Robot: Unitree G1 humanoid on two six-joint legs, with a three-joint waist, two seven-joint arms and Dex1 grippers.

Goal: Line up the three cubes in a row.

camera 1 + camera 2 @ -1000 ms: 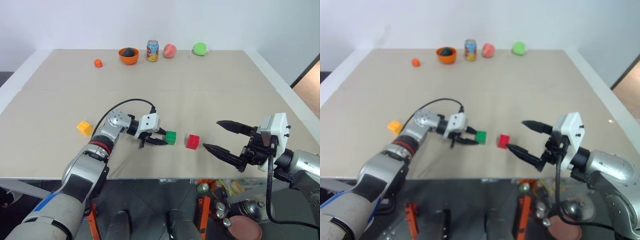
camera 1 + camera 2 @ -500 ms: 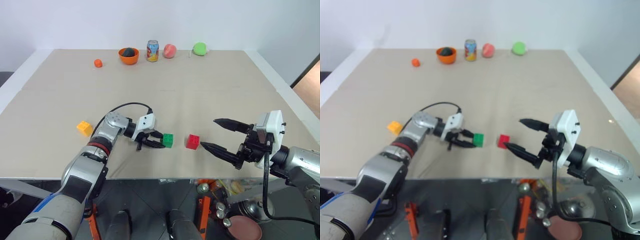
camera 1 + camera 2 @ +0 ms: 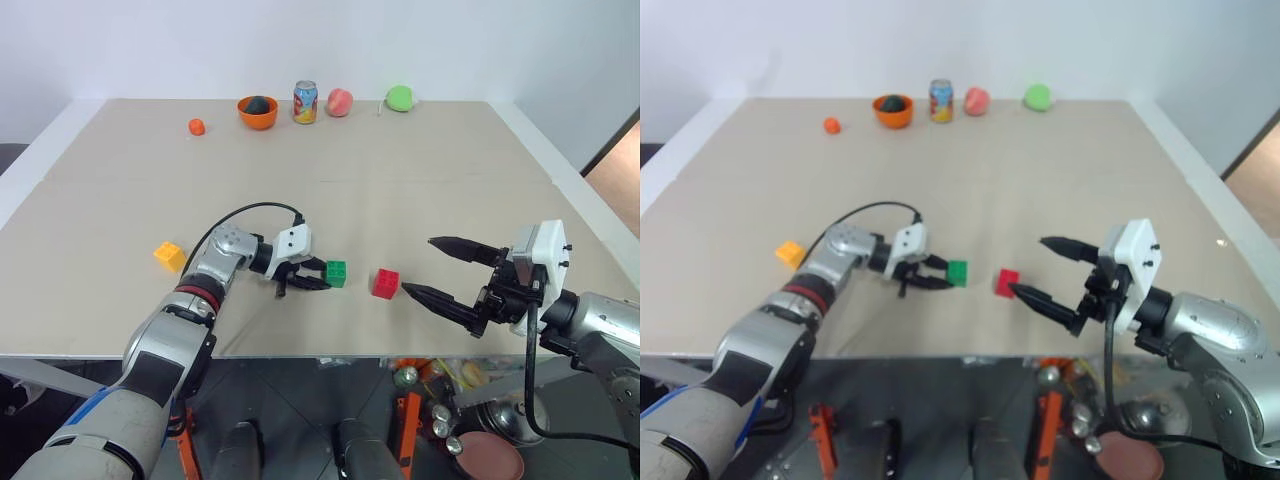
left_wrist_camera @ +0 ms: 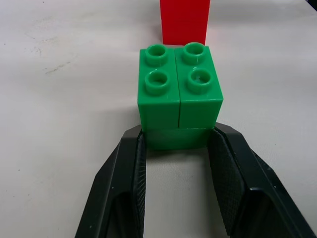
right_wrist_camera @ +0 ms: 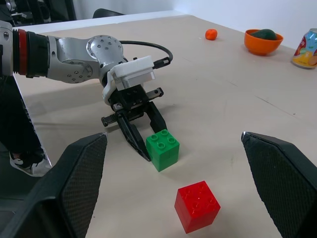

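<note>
Small yellow-orange studded plastic block (image 3: 168,255): on the desk's (image 3: 420,170) left part, toward the front, alone. Left gripper (image 3: 318,276): black fingers clamped on the lower part of the small green studded plastic block (image 3: 336,273), which sits on the desk near the front edge, about mid-width. Small red studded plastic block (image 3: 385,283): just right of the green one, not touching it, slightly turned. Right gripper (image 3: 420,269): fingers spread wide apart, holding nothing, tips just right of the red block, near the front edge. Green and red roughly in line; yellow-orange well apart to the left.
</note>
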